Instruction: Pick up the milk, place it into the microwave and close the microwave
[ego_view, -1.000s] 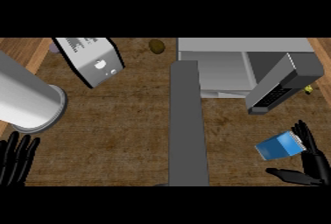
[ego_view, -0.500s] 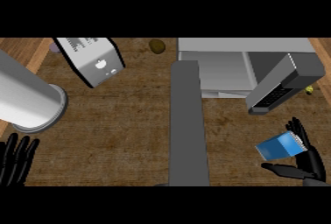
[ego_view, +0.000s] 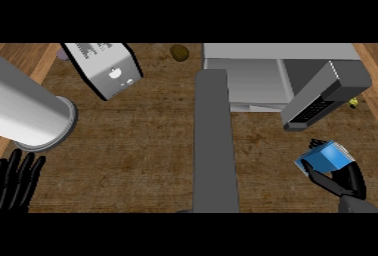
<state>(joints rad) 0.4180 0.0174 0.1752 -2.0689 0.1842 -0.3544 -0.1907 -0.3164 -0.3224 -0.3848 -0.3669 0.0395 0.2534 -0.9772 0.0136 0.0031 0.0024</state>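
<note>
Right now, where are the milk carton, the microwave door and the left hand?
milk carton (ego_view: 327, 157): head view, its blue top face.
microwave door (ego_view: 322, 97): head view, the open door's grey panel.
left hand (ego_view: 18, 184): head view, the fingers, lower left.

Over the last second the right hand (ego_view: 341, 179) closed its fingers round the milk (ego_view: 325, 158), where before they had stood spread beside it, near the counter's (ego_view: 140, 150) right edge. The carton moved a little away from the front edge, toward the keypad panel of the microwave (ego_view: 258, 80), and it tilted somewhat in the grasp.
</note>
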